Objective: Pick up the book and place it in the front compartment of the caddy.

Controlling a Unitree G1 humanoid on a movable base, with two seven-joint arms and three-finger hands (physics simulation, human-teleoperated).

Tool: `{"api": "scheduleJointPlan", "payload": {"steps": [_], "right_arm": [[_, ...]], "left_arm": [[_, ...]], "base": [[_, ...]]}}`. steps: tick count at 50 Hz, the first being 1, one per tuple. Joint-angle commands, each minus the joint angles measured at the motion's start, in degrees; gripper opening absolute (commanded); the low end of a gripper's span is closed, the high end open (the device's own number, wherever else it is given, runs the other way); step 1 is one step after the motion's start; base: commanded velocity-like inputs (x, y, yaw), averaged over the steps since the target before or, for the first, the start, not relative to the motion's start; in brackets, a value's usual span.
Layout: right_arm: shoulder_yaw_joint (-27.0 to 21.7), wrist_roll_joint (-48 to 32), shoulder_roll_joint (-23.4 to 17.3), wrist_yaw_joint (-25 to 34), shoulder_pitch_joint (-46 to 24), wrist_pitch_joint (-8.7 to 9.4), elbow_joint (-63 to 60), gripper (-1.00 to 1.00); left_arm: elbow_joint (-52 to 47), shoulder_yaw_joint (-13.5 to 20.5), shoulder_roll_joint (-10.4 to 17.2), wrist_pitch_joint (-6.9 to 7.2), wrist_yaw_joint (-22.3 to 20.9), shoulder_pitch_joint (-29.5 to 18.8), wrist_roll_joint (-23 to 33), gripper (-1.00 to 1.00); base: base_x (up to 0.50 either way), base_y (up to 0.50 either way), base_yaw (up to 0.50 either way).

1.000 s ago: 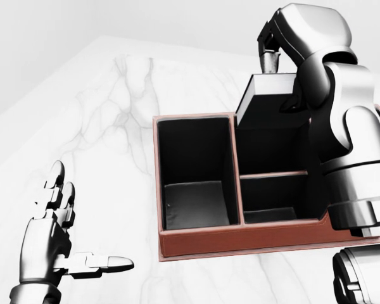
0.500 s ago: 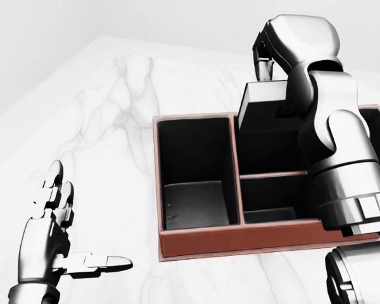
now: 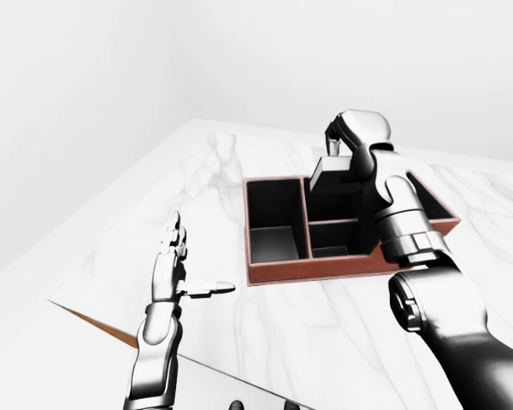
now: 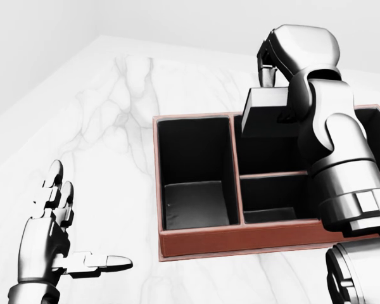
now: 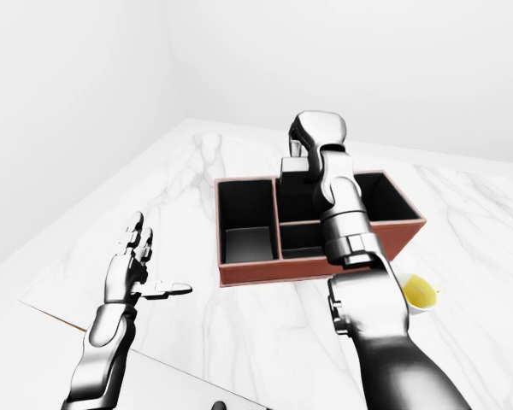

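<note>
Left hand: released, fingers spread, hovering over white marble desk, near left. Caddy: red-brown, dark compartments, centre. Book: grasped by right hand, tilted above far middle compartment. Yellow cup: right of caddy.

Light is bright, even and diffuse across all three views, with no single source to be picked out; the walls fade to soft grey gradients. The marble table is close to overexposed, its veining pale. Shadows are faint on the tabletop, while the insides of the caddy go nearly black (detail there is lost). Glossy highlights band the metal of the right arm and the left hand. Edges are crisp, with no blur or visible lens distortion.
</note>
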Motion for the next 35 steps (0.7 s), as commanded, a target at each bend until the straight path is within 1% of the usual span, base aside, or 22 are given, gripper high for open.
{"api": "scheduleJointPlan", "payload": {"steps": [1, 4, 7, 16, 19, 35], "right_arm": [[0.0, 1.8, 0.1, -6.3, -3.8, 0.0, 11.6, -1.0], [0.3, 2.3, 0.1, -7.2, -4.0, 0.0, 12.9, -1.0], [0.4, 2.6, 0.1, -7.8, -4.3, 0.0, 13.9, -1.0], [1.1, 3.2, 0.5, -10.0, -4.8, 0.0, 17.1, -1.0], [1.7, 2.4, 0.6, -10.9, -4.7, 0.0, 18.4, -1.0], [2.1, 0.9, 0.6, -12.1, -5.7, 0.0, 20.3, -1.0]], "left_arm": [[5.6, -0.8, -0.2, -1.73, 1.8, -2.6, 0.9, 1.0], [5.3, -0.7, -0.2, -1.51, 1.8, -2.5, 0.8, 1.0], [5.7, -0.6, -0.1, -1.79, 1.8, -2.7, 0.7, 1.0], [5.7, -0.5, -0.1, -1.7, 1.6, -2.7, 0.6, 1.0], [5.9, -0.6, -0.1, -1.92, 1.7, -2.8, 0.7, 1.0], [4.9, -0.5, -0.1, -1.25, 1.6, -2.4, 0.6, 1.0]], "base": [[0.0, 0.0, 0.0], [0.0, 0.0, 0.0], [0.0, 0.0, 0.0], [0.0, 0.0, 0.0], [0.0, 0.0, 0.0], [0.0, 0.0, 0.0]]}}
